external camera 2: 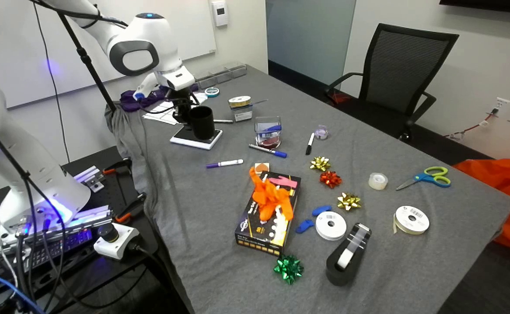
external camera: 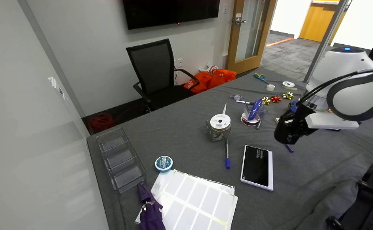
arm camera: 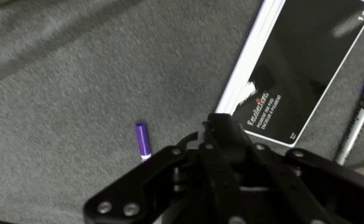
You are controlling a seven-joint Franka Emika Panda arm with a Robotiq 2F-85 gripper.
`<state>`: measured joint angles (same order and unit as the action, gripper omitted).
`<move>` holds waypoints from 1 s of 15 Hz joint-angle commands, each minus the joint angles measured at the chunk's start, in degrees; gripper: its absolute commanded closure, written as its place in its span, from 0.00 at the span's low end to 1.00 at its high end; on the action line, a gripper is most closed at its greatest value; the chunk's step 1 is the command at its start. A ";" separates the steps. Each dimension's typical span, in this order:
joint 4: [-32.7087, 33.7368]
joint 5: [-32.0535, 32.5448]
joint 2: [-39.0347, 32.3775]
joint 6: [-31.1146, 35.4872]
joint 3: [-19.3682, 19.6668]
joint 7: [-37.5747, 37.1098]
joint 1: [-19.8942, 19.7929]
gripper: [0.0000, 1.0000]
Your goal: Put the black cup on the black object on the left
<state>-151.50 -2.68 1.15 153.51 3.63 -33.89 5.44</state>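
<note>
My gripper (external camera: pixel 297 124) is shut on the black cup (external camera: pixel 282 131) and holds it up in the air above the table. The cup is about upright, its mouth up, as an exterior view (external camera 2: pixel 203 124) shows. The black object (external camera: pixel 256 166), a flat black slab with a white border, lies on the table. In one exterior view the cup is beside it, not over it. In the other the cup overlaps part of the slab (external camera 2: pixel 184 136). In the wrist view the slab (arm camera: pixel 297 68) lies ahead of the fingertips (arm camera: pixel 222 124); the gripper hides most of the cup there.
A purple marker (external camera 2: pixel 224 163) and a blue-capped marker (external camera: pixel 227 155) lie near the slab. A ribbon roll (external camera: pixel 220 122) sits on a clear box. A clear container (external camera 2: pixel 268 131) stands close by. White sheets (external camera: pixel 196 204) lie beyond the slab. A dark box with an orange glove (external camera 2: pixel 259 231) is nearer.
</note>
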 commanded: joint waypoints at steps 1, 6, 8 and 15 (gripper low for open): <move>-5.70 -4.76 2.72 3.96 -2.89 0.68 -0.99 0.96; -10.39 -12.15 3.15 9.24 -6.30 0.71 0.48 0.96; -7.77 -9.66 0.79 9.55 -7.12 -2.67 0.13 0.96; -7.45 -10.46 -0.46 8.97 -7.80 -2.89 0.33 0.96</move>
<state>-158.99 -12.67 1.18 161.79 -3.00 -35.84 5.99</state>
